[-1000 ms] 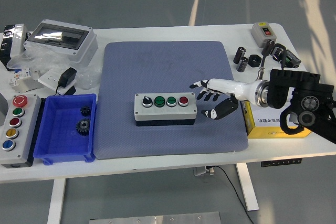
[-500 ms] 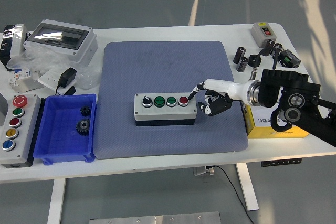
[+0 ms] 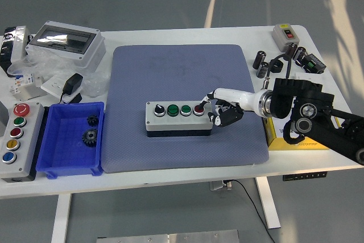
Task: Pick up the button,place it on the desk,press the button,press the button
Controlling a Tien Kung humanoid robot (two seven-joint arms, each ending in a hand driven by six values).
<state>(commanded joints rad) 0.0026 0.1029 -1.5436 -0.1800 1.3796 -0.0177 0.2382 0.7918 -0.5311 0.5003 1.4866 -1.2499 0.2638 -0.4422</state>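
Hand [image 3: 219,108] touches rectangular grey button box [image 3: 178,118].

Grey four-button box [image 3: 180,116], flat at blue mat's centre, buttons facing up

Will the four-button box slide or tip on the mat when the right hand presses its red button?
The button box is long, low and lies flat, so tipping seems unlikely. The blue mat looks textured, so it probably resists sliding. The right hand presses near the box's end, so slight rocking is possible.
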